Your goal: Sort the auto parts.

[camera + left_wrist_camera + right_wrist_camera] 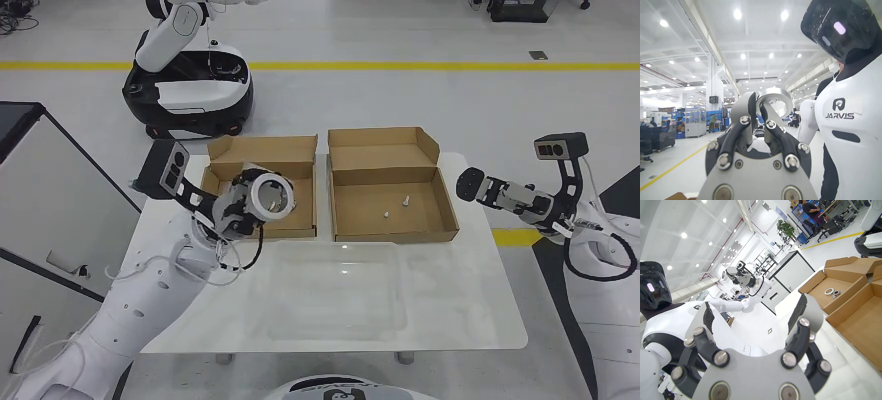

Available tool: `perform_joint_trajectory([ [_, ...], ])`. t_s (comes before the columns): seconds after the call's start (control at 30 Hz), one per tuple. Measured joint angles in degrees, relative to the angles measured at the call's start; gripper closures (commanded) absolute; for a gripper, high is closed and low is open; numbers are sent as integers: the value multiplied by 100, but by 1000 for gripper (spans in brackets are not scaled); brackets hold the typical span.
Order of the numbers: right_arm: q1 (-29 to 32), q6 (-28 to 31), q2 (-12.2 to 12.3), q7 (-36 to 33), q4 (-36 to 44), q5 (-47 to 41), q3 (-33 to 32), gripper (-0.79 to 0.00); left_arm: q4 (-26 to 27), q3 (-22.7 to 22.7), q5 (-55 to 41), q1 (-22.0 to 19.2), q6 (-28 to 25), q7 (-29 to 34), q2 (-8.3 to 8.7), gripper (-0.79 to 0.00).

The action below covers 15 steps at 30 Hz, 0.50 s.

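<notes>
Your left hand point(758, 103) is clamped on a metal ring point(776, 92), one finger through the bore and the other against the outer wall, so it pinches the ring's band. In the top view the ring hangs above the left box point(300, 150), over its near right part and clear of the cardboard. That box already holds a flat ring point(829, 291) and a flanged piece point(837, 293), lying just beside each other. The right box point(385, 150) holds two small parts point(407, 199), lying apart on its floor.

Your right hand point(755, 301) is out past the right edge of the surface point(470, 300), its fingers apart and holding nothing. A clear tray point(330, 290) sits on the near side of the surface.

Treat the ring as rigid, probably weighty for its size, and smooth enough to slip or swing in a pinch on one side. The band grip you have looks like the sensible hold, since the polished faces offer little else. I'd judge a low release safest, because a dropped ring could roll or knock the pieces already in the box.
</notes>
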<state>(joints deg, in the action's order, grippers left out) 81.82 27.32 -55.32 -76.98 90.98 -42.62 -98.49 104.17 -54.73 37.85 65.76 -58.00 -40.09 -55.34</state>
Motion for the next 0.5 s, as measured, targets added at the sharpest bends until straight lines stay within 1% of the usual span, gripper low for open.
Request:
perform_joint_trajectory([
  [0.17,0,0,0,0,0,0,0,-785,73,22,-214,0,0,-252,-39,0],
  [0.5,0,0,0,0,0,0,0,-785,106,31,-166,-18,0,-268,-45,0],
])
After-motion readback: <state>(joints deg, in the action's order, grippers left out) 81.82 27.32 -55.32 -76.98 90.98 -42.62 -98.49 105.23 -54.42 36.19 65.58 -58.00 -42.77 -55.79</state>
